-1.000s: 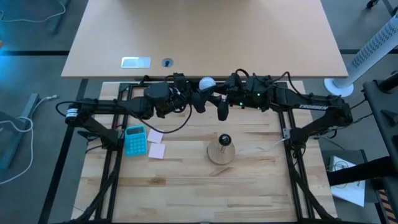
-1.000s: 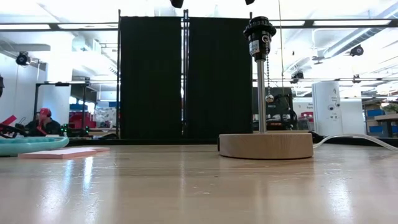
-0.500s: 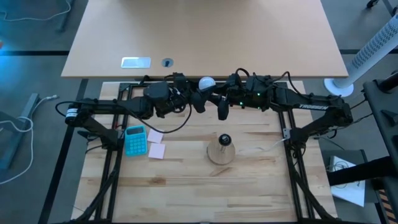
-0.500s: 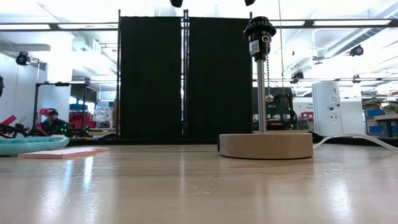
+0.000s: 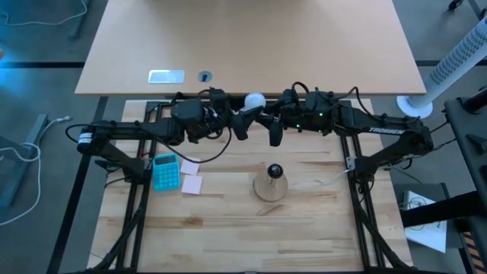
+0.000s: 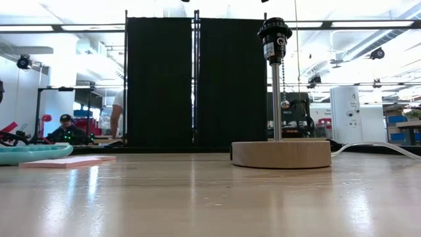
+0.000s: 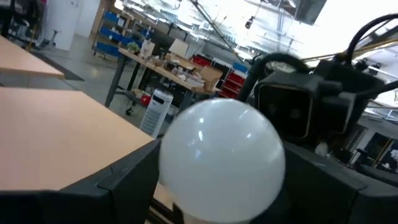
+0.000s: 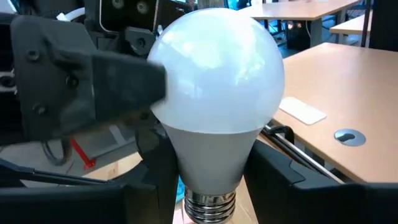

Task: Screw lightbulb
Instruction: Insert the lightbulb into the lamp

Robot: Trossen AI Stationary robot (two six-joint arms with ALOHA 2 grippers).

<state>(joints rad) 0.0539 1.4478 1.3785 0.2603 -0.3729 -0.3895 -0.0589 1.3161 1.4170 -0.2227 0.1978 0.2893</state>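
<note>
1. The lightbulb (image 5: 253,100) is hanging in the air above the far edge of the bench (image 5: 228,221), between the two arms.
2. The right end effector (image 8: 208,177) is pinching the lightbulb's neck just above its screw base.
3. The left end effector (image 5: 242,120) is standing spread, its fingers (image 7: 121,180) flanking the globe.
4. The lamp socket on its wooden base (image 5: 271,183) is standing upright, nearer the bench's middle.

I work in a robotics lab or workshop: beyond my wooden table (image 6: 210,197) stand black curtains (image 6: 191,79) on a frame, shelving with blue bins (image 7: 127,25), long workbenches (image 7: 180,71), bright ceiling lights, and a seated person (image 6: 66,128) at equipment.
</note>
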